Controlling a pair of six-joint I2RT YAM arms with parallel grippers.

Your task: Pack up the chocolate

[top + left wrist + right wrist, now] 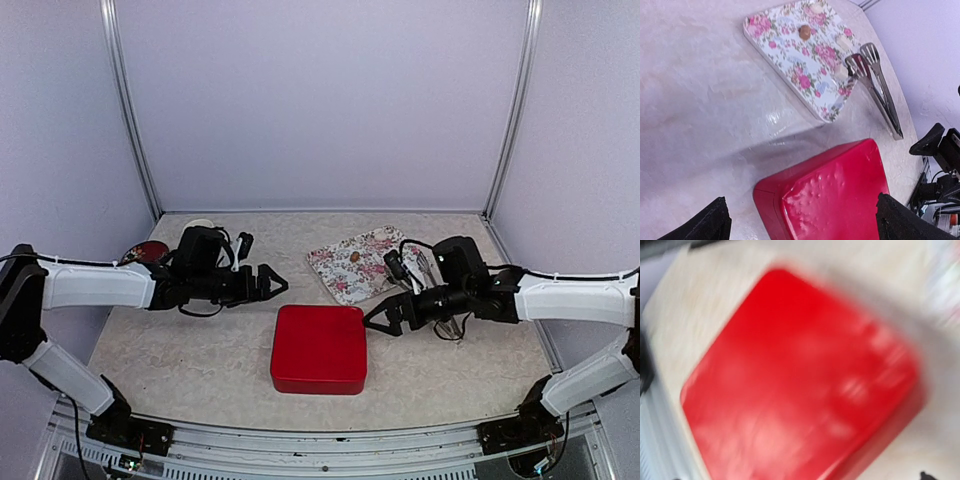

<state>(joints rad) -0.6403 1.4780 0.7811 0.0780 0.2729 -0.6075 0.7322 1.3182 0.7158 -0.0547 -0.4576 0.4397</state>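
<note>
Chocolate (805,32): we spot one round brown piece on the floral tray (790,55), near its far end and well apart from both arms. A few small pale bits (841,72) lie on the same tray, too small for us to name. Metal tongs (879,82) rest with their heads at the tray's right edge.

The red box (318,348) lies shut mid-table (180,350). Its lid shows faint raised bumps in the left wrist view, nothing we can read.

The left gripper (268,283) hangs just off the box's upper left corner, fingers (714,224) spread wide and gripping nothing. The right gripper (378,318) sits just beside the box's upper right corner. Its jaws look parted and empty, though the right wrist view is a red blur that crops its fingers.

At far left a dark red object (146,252) is half hidden behind the left arm.
</note>
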